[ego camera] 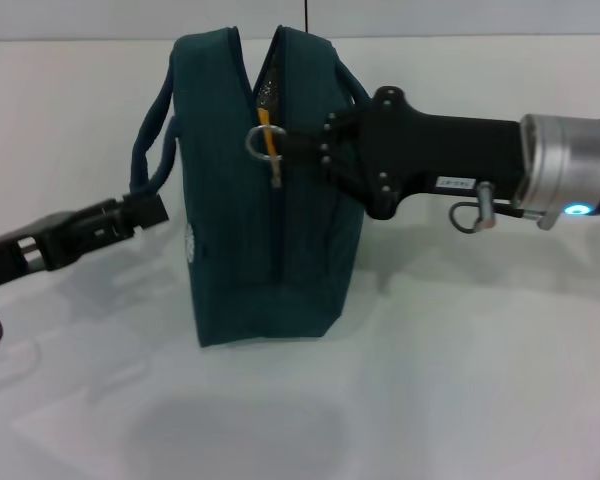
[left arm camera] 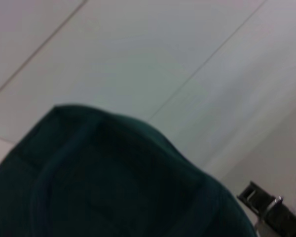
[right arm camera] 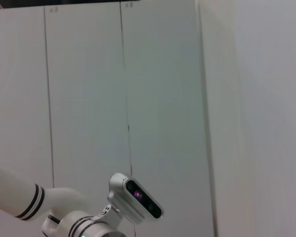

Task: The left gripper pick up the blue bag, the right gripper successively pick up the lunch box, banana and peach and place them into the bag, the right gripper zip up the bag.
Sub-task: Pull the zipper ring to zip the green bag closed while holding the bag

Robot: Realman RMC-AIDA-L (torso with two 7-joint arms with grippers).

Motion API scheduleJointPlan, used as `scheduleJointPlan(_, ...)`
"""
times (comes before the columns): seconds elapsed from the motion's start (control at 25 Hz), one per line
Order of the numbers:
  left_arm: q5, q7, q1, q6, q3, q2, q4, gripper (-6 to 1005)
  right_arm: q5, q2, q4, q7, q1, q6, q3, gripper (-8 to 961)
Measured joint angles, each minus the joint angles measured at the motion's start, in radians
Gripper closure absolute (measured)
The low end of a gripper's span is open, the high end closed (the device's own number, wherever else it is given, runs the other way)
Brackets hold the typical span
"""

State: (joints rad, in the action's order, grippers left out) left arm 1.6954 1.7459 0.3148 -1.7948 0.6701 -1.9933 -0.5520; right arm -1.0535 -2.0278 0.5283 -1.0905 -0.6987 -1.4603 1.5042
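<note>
A: Head view first. Where's the blue bag (ego camera: 265, 190)?

B: Standing upright on the white table (ego camera: 460, 380), towards its far edge, zipper end facing us. The left gripper (ego camera: 148, 210) is open beside the bag's handle loop (ego camera: 155, 130). The right gripper (ego camera: 305, 148) is pinched on the zipper pull (ego camera: 267, 142), with the top of the zip gaping above it.

A: Lunch box, banana, peach?

B: None visible; presumably inside.

A: How will it handle?

B: Soft fabric, likely to sag and buckle, so I'd judge the handle must be held taut while the small pull is drawn. The pull looks easy to lose.

A: Left wrist view?

B: Dark bag fabric (left arm camera: 113, 187) fills the near field; the other gripper (left arm camera: 274, 212) shows at the edge.

A: Right wrist view?

B: Only a panelled wall (right arm camera: 163, 98) and the robot's other arm with its wrist camera (right arm camera: 138, 197).
</note>
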Motion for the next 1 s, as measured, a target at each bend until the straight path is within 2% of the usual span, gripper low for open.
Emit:
scheduleJointPlan(0.2, 0.022, 0.009, 0.006, -0.007, 0.000, -0.005, 0.000, 106, 0.043, 0.000, 0.005, 0.010, -0.017, 0.024, 0.053, 949)
scheduleJointPlan(0.88, 0.018, 0.025, 0.056, 0.034, -0.009, -0.040, 0.010, 106, 0.053, 0.000, 0.000, 0.011, -0.018, 0.036, 0.057, 949)
scheduleJointPlan(1.0, 0.018, 0.026, 0.060, 0.039, -0.009, -0.042, 0.010, 215, 0.059, 0.000, 0.001, 0.011, -0.017, 0.036, 0.057, 949)
